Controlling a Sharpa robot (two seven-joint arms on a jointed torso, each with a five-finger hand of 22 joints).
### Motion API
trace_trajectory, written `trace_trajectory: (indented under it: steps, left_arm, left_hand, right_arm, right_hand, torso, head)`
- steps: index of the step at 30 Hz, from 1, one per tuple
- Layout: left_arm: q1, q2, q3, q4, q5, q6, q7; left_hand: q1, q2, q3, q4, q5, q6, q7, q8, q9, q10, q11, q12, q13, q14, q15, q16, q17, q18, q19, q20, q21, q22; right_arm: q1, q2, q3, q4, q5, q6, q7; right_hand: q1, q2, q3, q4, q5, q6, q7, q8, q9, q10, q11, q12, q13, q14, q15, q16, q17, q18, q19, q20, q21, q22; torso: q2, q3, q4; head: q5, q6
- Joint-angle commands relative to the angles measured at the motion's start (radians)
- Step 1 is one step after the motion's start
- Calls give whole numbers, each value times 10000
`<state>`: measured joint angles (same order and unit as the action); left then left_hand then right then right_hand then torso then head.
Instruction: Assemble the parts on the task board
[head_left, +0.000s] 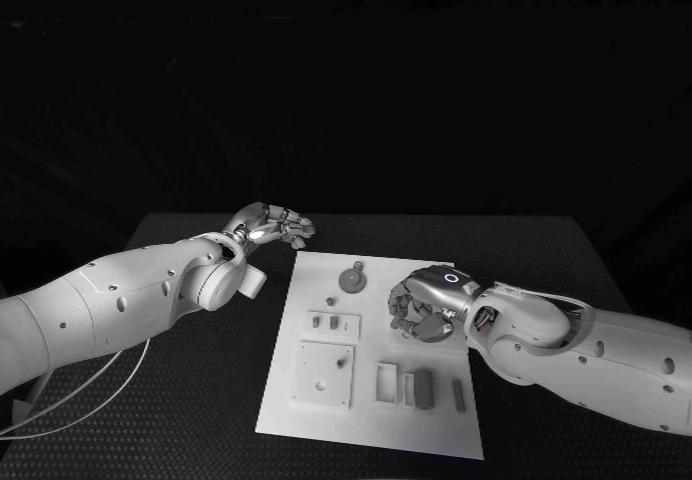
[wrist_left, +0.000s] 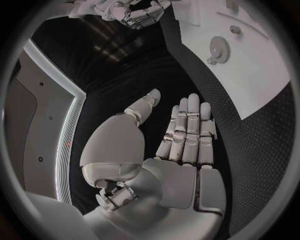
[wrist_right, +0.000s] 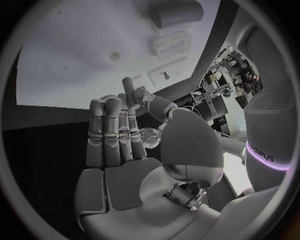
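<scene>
- Two hands are in play, and as far as I can see only the right one carries a part.
- The right hand (head_left: 423, 303) hangs over the right side of the white board (head_left: 433, 425), about level with its middle rows. In the right wrist view its fingers (wrist_right: 111, 132) run nearly straight with the thumb bent across toward them; a small rod seems to stand up past the fingertips (it is pinched between thumb and fingers).
- The left hand (head_left: 270, 226) is off the board, over the black counter (head_left: 173, 420) near the board's far left corner. In the left wrist view its fingers (wrist_left: 187, 132) lie flat and together with the thumb apart, and nothing is in it.
- On the board, outward from the right hand: a round toothed wheel (head_left: 353, 276) at the far end, small pegs (head_left: 333, 322) just left of the hand, a square plate (head_left: 326, 374) nearer the robot on the left, and a row of upright blocks (head_left: 418, 387) along the near right.
- My judgement: this is an early pick-up step, with most parts lying loose. The next move calls for the right hand to carry the held rod left over the board with care, since the pieces sit close together.
</scene>
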<state>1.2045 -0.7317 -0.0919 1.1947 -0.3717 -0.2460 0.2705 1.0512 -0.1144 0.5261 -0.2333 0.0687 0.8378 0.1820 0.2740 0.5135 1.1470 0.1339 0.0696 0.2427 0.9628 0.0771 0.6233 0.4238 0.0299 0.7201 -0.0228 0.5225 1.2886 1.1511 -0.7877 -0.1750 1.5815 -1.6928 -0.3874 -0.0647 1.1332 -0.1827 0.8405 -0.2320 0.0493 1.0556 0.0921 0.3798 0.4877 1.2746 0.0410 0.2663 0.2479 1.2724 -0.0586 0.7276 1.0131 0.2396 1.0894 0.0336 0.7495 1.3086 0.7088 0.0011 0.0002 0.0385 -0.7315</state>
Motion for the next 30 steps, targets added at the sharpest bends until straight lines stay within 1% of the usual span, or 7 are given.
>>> trace_trajectory:
  steps: [1, 6, 11, 16, 22, 25, 30]
  left_arm:
    - [7, 33, 8, -8, 40, 93, 93]
    - [7, 56, 8, -73, 42, 84, 98]
    - [7, 94, 8, -97, 54, 84, 98]
    - [9, 164, 9, -98, 54, 99, 92]
    - [14, 187, 9, -78, 54, 105, 56]
    - [15, 215, 9, -86, 54, 109, 55]
    - [15, 233, 9, -79, 54, 122, 37]
  left_hand:
    - [-52, 74, -56, 20, -9, -89, 17, 14, -16, -76, 16, 29, -13, 40, 37, -55, 12, 89, 50, 37, -46, 19]
    - [-53, 76, -56, 24, -8, -92, 18, 14, -17, -74, 15, 31, -14, 42, 36, -58, 17, 89, 51, 37, -48, 21]
    - [-53, 76, -55, 25, -7, -92, 18, 15, -17, -72, 15, 32, -15, 44, 36, -62, 22, 90, 52, 37, -51, 23]
    - [-53, 77, -55, 26, -7, -93, 18, 15, -17, -72, 14, 32, -15, 44, 36, -63, 24, 90, 52, 37, -52, 23]
    - [-55, 76, -56, 29, -7, -93, 19, 17, -18, -71, 14, 33, -16, 44, 36, -67, 30, 90, 53, 37, -55, 25]
    - [-51, 76, -53, 30, -4, -93, 18, 18, -18, -70, 13, 34, -17, 44, 36, -71, 33, 90, 53, 37, -58, 27]
    - [-49, 73, -52, 31, -2, -91, 18, 21, -17, -69, 12, 35, -18, 44, 37, -76, 39, 90, 52, 37, -63, 28]
  right_arm:
    - [-8, 127, 8, 137, 78, -185, 54]
    - [-10, 514, 9, 246, 101, -82, 19]
    - [-73, 1192, 9, 233, -354, 58, -235]
    - [-293, 1708, 8, 214, -465, 175, -267]
    - [-660, 2167, 4, 155, -812, 166, -305]
    - [-705, 2305, -8, 97, -851, 183, -310]
    - [-823, 2513, -39, -25, -829, 350, -343]
  right_hand:
    - [-32, -23, 59, 15, -7, 83, 17, 28, 68, 93, 3, 36, 14, -10, -67, 50, -1, 222, 7, -51, 67, 222]
    - [-32, -24, 67, 16, -7, 84, 16, 29, 69, 94, 2, 37, 18, -9, -69, 56, -2, 222, 7, -54, 77, 223]
    - [-34, -17, 75, 16, -5, 79, 17, 26, 69, 88, 3, 34, 21, -10, -69, 62, -5, 222, 3, -56, 88, 223]
    - [-28, -9, 84, 2, 0, 76, 18, 23, 69, 84, 3, 32, 24, -12, -68, 69, -7, 222, -5, -58, 101, 226]
    - [-29, 4, 96, -22, 1, 72, 20, 17, 68, 78, 5, 29, 32, -17, -67, 83, -13, 222, -26, -59, 129, 230]
    - [-30, 0, 101, -29, 0, 74, 20, 17, 69, 79, 4, 30, 36, -19, -67, 88, -15, 222, -31, -59, 140, 230]
    - [-36, 5, 105, -32, 1, 74, 22, 15, 69, 78, 5, 30, 40, -21, -66, 94, -18, 222, -37, -58, 151, 230]
  torso:
    - [3, 1, 9]
    - [4, 3, 11]
    - [5, -3, -4]
    - [4, -3, 30]
    - [10, -6, 12]
    - [7, 0, -4]
    - [8, 1, 17]
  head:
    - [29, -6]
    - [91, 0]
    - [111, -14]
    - [69, -8]
    - [177, -43]
    - [227, -47]
    - [268, -97]
